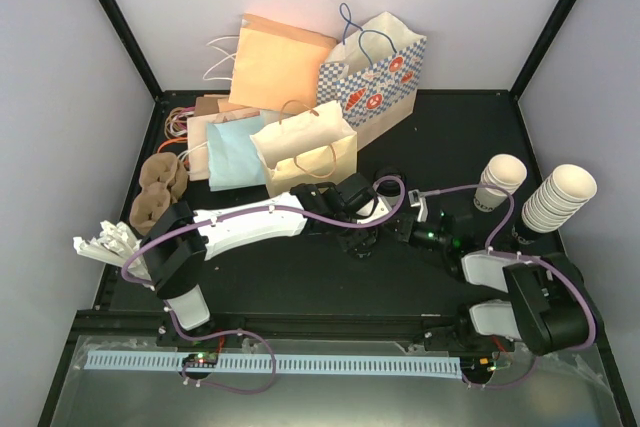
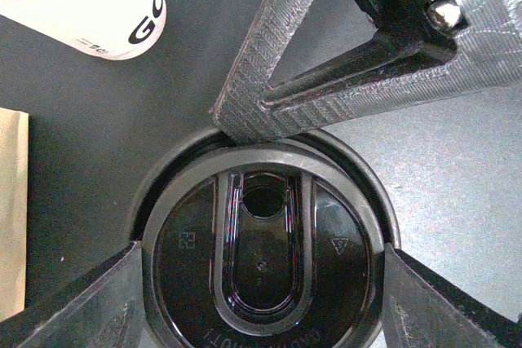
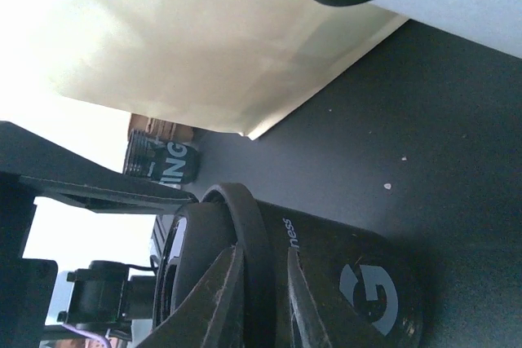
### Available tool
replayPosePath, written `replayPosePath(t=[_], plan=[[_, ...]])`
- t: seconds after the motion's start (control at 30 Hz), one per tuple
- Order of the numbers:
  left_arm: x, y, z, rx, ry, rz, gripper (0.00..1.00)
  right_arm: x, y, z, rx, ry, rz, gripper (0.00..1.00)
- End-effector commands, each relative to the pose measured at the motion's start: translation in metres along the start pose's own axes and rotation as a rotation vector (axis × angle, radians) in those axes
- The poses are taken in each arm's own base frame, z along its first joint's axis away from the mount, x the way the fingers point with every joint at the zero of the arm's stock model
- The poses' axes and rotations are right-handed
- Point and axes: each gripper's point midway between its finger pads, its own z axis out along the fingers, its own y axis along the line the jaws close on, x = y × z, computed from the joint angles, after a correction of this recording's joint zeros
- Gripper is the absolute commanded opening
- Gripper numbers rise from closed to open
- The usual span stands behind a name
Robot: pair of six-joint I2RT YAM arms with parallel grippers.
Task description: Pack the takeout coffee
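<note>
1. Top external view: the black tabletop [image 1: 300, 287] carries a cluster of paper bags [image 1: 285, 72] at the back. Both arms reach in and meet just in front of the cream bag [image 1: 305, 152].
2. The left end effector [image 2: 263, 252] comes down over the takeout coffee [image 2: 259, 283]. Its fingertips [image 2: 114, 295] sit against two opposite sides of the lid with no gap showing, so it is judged to be grasping the cup at lid height.
3. The right end effector [image 3: 263, 258] is narrowly open at the outer side of the lid's edge, with no finger inside the raised rim.
4. The takeout coffee stands upright on the tabletop between the two end effectors, near the cream bag. A second cup [image 2: 81, 6], white with black lettering, stands just beside it. The side of the coffee cup facing the right wrist camera is printed dark with a pale logo.
5. Handling, as a judgement:
   - The paper wall is light and thin, so a hard squeeze at mid-height would dent it.
   - The views do not show whether the cup holds liquid, so it is safest to keep it upright.
   - The firmest place to hold it is high up, across the lid's sides or just under them, where the rolled mouth stiffens the wall.
6. The lid is glossy, smooth plastic and probably slippery. It is only snapped on, so lifting by the rim alone could pop it off.
</note>
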Motion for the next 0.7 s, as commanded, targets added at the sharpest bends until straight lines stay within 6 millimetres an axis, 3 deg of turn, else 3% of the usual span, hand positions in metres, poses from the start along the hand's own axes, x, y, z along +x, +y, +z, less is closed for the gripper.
replayPosePath(t=[0.0,0.23,0.67], plan=[[0.052,-0.021,0.035,0.089,0.187,-0.006,0.55,0.087,-0.049,-0.012,0.224,0.257,0.262,0.2],[0.052,-0.02,0.034,0.081,0.192,-0.013,0.55,0.04,-0.028,-0.022,0.324,0.141,0.085,0.32],[0.04,-0.022,0.014,0.079,0.14,0.014,0.55,-0.008,0.01,-0.03,0.304,0.008,-0.078,0.33]])
